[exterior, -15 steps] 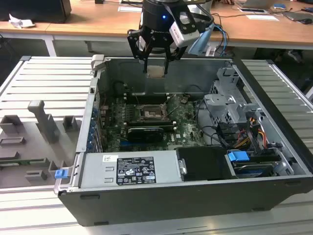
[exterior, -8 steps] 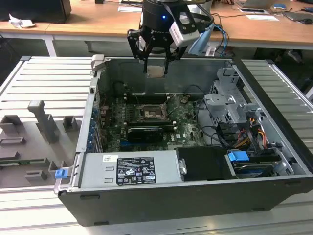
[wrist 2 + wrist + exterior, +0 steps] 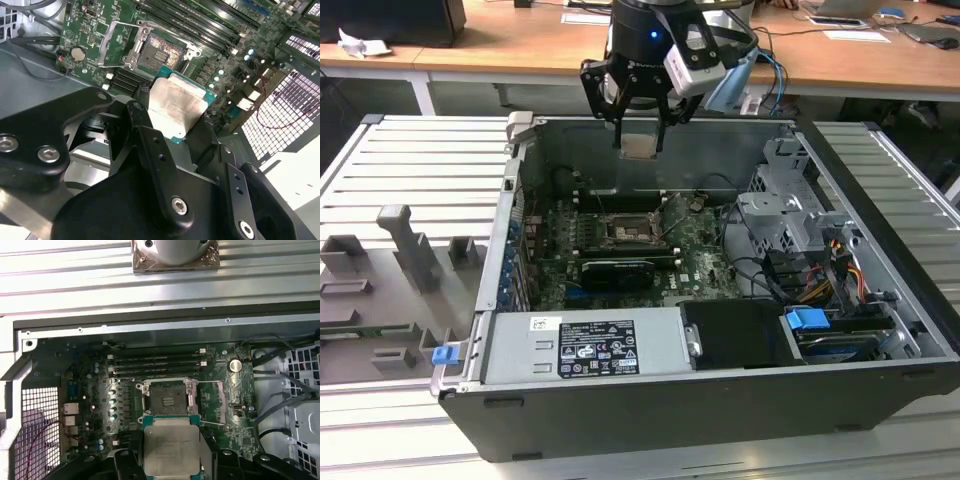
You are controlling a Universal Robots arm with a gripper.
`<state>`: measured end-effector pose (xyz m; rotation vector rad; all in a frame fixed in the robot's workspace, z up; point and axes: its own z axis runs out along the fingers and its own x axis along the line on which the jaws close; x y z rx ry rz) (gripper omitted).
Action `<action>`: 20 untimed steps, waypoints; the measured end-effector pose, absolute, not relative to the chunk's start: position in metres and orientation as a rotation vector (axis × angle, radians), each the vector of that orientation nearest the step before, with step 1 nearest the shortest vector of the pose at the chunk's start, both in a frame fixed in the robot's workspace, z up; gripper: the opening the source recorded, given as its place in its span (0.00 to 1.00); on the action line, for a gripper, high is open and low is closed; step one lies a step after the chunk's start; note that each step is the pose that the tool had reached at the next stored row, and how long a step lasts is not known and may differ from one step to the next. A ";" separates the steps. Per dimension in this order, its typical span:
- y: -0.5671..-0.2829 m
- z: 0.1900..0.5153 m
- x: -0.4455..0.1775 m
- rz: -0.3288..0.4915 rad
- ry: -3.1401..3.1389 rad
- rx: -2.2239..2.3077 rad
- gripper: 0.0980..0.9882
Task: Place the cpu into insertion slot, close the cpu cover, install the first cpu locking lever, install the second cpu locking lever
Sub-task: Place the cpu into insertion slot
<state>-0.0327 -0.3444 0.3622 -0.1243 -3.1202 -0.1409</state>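
In the exterior view, your gripper (image 3: 640, 128) hangs over the open case (image 3: 740, 395), clamped on the cpu (image 3: 639, 147); the insertion slot (image 3: 625, 233) lies well below it. In the second wrist view, the cpu cover (image 3: 116, 45) stands raised beside the slot, out of the way. In the first wrist view, I'd hold the chip level and square to the socket rim; the memory slots (image 3: 157, 362) lie beyond and cables (image 3: 272, 402) to one side.

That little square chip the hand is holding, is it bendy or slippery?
Probably stiff: the chip sits flat with the hand pinching just its edges. Its smooth metal face may be slippery. Thin and small, so likely light.
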 end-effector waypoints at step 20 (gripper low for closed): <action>-0.344 0.357 -0.033 -0.142 -3.108 -0.371 0.50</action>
